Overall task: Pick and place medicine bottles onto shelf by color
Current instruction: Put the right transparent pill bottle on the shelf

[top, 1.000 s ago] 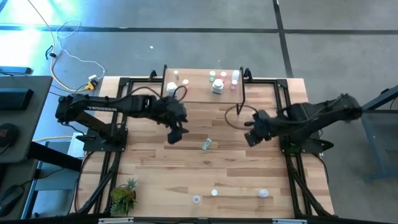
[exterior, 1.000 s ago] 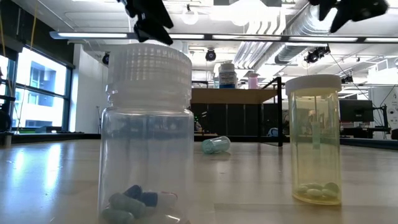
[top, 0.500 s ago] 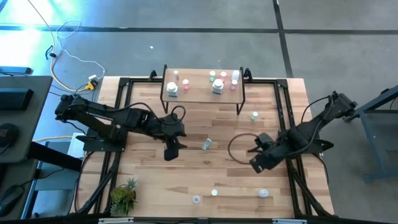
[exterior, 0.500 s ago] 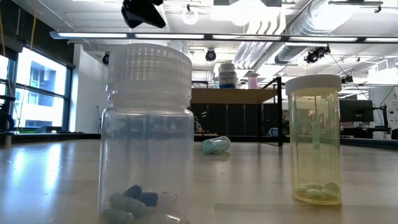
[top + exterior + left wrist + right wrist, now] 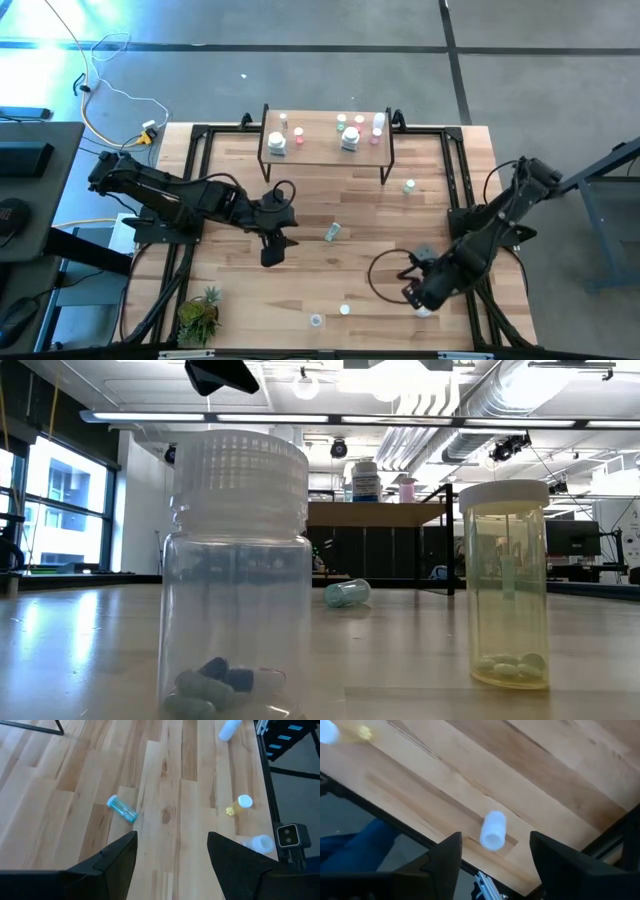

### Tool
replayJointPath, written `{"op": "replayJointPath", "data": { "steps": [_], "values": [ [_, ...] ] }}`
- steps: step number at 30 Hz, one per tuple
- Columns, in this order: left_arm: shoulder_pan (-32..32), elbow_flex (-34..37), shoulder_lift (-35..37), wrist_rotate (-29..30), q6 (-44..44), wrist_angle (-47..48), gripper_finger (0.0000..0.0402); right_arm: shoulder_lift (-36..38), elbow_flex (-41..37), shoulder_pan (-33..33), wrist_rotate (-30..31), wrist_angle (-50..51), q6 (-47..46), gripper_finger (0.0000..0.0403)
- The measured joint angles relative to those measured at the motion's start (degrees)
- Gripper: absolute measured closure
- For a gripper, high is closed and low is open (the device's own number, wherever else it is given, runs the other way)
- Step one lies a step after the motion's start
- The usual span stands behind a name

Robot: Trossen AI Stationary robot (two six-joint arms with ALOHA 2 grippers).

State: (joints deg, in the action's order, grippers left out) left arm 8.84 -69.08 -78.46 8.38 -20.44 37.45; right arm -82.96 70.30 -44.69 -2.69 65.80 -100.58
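- The shelf (image 5: pixel 325 147) stands at the far side of the bench (image 5: pixel 380 215). Some medicine bottles (image 5: pixel 349 135) already stand on it, a white one near one end and green and pink ones toward the other, so it looks sorted by color.
- More bottles wait on the bench. A blue-green bottle (image 5: pixel 333 232) lies on its side near the middle, and a green-capped bottle (image 5: pixel 409 186) stands just in front of the shelf.
- Three are at the near edge: a clear bottle (image 5: pixel 316 321), a yellow bottle (image 5: pixel 345 310) and a white bottle (image 5: pixel 493 830) standing up.
- The right pincer (image 5: pixel 492 865) hangs right over the white bottle. Its fingers are wide apart and hold nothing. It looks ready to go down and grab.
- The left pincer (image 5: pixel 170 857) hovers near the blue-green bottle, fingers apart, empty.
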Motion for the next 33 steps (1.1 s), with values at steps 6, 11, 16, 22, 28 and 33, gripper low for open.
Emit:
{"op": "replayJointPath", "data": {
  "steps": [6,11,16,22,28,33],
  "values": [
    [0.01,0.00,0.00,0.00,0.01,0.00,0.0169,-4.41,0.00,-4.08,-1.05,-1.47,-5.15,0.0173],
    [0.01,0.00,-0.02,-0.02,0.11,0.00,0.0169,-7.89,0.00,-6.59,-1.28,-4.53,-9.03,0.0173],
    [0.01,0.00,-0.02,-0.02,0.47,0.00,0.0169,-11.10,0.00,-7.62,-1.28,-6.04,-11.81,0.0173],
    [0.01,0.00,-0.02,-0.04,0.47,-0.02,0.0169,-14.10,0.01,-7.60,-0.99,-6.10,-13.71,0.0174],
    [0.01,0.00,-0.02,-0.09,0.47,-0.02,0.0169,-16.35,0.02,-7.60,-1.08,-6.57,-14.97,0.0174],
    [0.01,0.00,-0.02,-0.17,0.49,-0.01,0.0169,-17.94,0.02,-7.60,-3.39,-6.99,-15.61,0.0174]
  ]
}}
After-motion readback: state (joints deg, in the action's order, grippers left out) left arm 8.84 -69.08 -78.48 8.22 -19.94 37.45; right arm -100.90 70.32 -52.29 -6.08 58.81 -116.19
